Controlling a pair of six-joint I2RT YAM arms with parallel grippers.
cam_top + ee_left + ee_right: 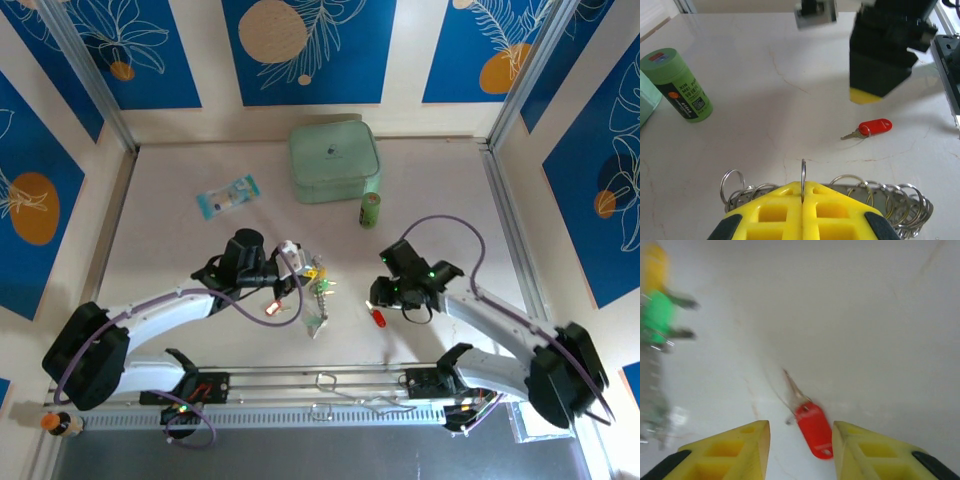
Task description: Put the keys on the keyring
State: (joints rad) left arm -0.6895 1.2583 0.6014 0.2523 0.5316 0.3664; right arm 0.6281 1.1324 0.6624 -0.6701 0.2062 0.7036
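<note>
red key (874, 127): 2 | keyring (865, 187): 1 | hung keys (657, 315): blurred, uncounted | green bottle (682, 85): 1 | mint-green case (334, 162): 1 | blue packet (227, 196): 1

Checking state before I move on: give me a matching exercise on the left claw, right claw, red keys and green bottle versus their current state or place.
1 left claw
2 right claw
3 red keys
4 green bottle

a open
b beside the mint case
c shut on the keyring
d lying loose on the table

Pairs: 1-c, 2-a, 3-d, 4-b
</note>
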